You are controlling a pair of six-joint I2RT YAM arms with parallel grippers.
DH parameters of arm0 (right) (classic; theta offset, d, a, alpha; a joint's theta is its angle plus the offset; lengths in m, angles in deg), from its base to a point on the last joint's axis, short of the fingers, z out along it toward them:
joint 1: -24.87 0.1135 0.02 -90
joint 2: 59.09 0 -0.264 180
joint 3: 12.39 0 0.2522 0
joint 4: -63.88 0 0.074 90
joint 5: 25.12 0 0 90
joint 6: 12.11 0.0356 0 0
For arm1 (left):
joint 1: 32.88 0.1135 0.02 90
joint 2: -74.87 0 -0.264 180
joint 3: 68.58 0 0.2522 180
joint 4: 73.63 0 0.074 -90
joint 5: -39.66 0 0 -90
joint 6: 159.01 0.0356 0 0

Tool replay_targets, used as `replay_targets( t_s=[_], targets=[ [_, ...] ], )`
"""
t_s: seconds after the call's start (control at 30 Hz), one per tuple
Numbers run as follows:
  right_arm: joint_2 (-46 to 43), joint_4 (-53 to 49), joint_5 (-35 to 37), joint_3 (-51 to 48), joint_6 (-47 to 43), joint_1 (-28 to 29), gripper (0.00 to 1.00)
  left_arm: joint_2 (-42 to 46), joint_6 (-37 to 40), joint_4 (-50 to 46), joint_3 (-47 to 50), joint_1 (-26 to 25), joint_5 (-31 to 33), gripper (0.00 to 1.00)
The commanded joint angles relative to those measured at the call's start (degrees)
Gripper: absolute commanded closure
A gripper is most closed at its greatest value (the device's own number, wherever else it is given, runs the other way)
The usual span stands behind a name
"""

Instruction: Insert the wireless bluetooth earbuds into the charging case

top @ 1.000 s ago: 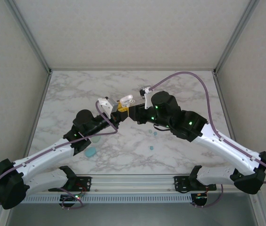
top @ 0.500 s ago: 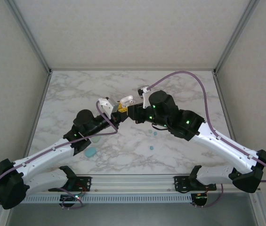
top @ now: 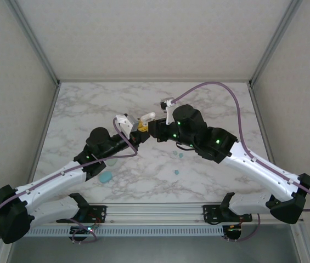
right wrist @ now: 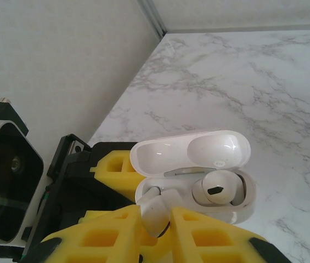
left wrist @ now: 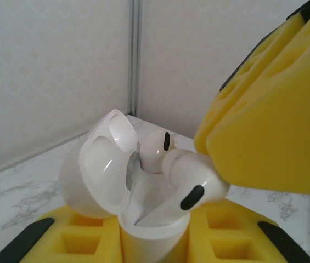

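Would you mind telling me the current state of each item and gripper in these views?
charging case: lid open, gripped at its base.
seated earbud: resting in its slot.
second earbud: pinched, one end at the empty slot, not seated.
left gripper: shut on the charging case.
right gripper: shut on the second earbud.
teal spots: on the table.

A grey-veined white marble table spreads below. Pale textured walls and slim metal posts enclose it.
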Motion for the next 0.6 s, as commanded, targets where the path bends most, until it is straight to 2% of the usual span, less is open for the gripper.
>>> replay_targets(
  t_s=[0.0,0.37,0.57],
  targets=[
    [1.0,0.8,0.9,2.3,-0.6,0.1,0.77,1.4,0.8,0.6,-2.2,-0.2,-1.5,0.96],
    [1.7,0.0,3.2,2.9,-0.7,0.0,0.75,0.9,0.8,0.7,-2.4,-0.3,-2.1,0.96],
    [0.5,0.4,1.6,3.6,-0.1,0.0,0.73,1.1,1.4,0.3,-2.1,-0.2,-1.6,0.96]
  ],
)
